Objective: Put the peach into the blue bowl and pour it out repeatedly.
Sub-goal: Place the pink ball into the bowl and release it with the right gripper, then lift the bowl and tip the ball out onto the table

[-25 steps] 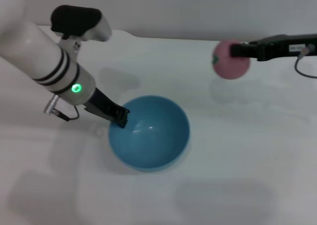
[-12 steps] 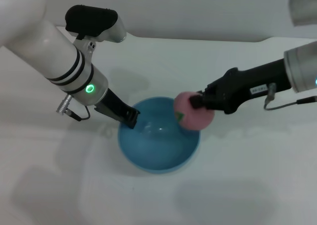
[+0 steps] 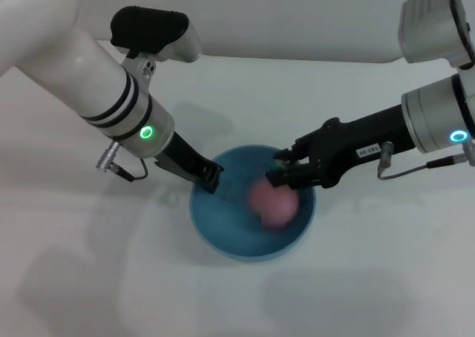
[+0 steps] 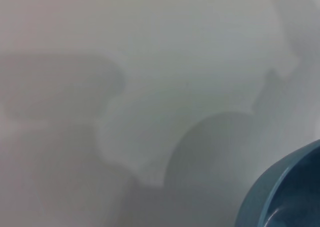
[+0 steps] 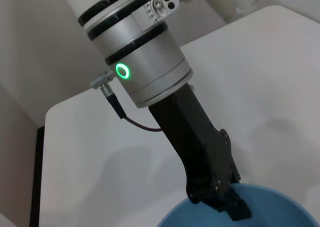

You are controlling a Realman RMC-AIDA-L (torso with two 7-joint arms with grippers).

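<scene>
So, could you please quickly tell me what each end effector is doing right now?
Left end effector: closed on the blue bowl rim.
Right end effector: above the bowl; the peach sits below it, grip cannot be told.

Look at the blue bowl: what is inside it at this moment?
Inside the blue bowl sits the peach, blurred, below the right gripper over the rim. The left gripper grips the opposite rim. The bowl floor under the peach is hidden.
</scene>
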